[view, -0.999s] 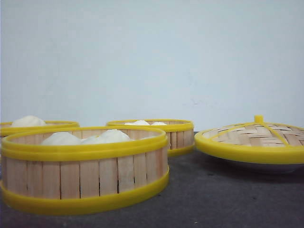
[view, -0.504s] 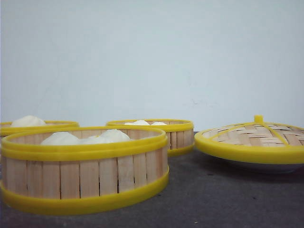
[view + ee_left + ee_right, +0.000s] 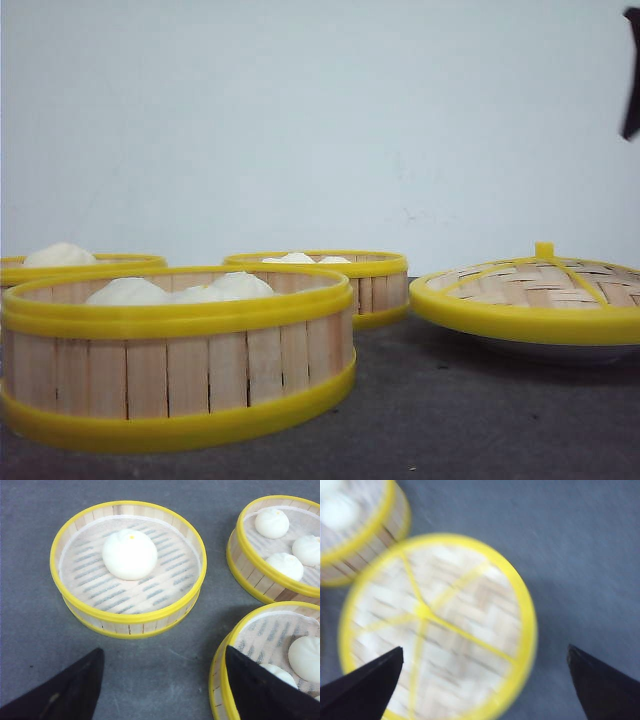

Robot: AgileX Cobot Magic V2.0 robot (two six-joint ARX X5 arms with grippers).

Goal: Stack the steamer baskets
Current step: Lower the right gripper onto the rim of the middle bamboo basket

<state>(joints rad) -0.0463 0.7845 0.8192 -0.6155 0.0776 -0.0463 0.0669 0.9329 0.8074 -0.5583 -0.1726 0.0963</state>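
Observation:
Three steamer baskets of pale slats with yellow rims stand on the dark table: a near one (image 3: 180, 350), one at the back left (image 3: 80, 265) and one at the back middle (image 3: 320, 275), all with white buns inside. In the left wrist view a one-bun basket (image 3: 128, 567) lies ahead, a second basket (image 3: 280, 545) beside it, and a third basket (image 3: 270, 655) under one fingertip (image 3: 250, 685). My left gripper (image 3: 162, 652) hangs open over bare table between them, holding nothing. My right gripper (image 3: 485, 649) is open and empty above the woven lid (image 3: 437, 627); that view is blurred.
The domed woven lid (image 3: 530, 300) with yellow rim and knob rests on a white plate (image 3: 560, 350) at the right. A dark piece of the right arm (image 3: 632, 75) shows at the top right edge. A basket (image 3: 355, 530) stands close beside the lid. A pale wall stands behind.
A dark piece of the right arm has come into the front view at its top right edge. The baskets and the lid have not moved.

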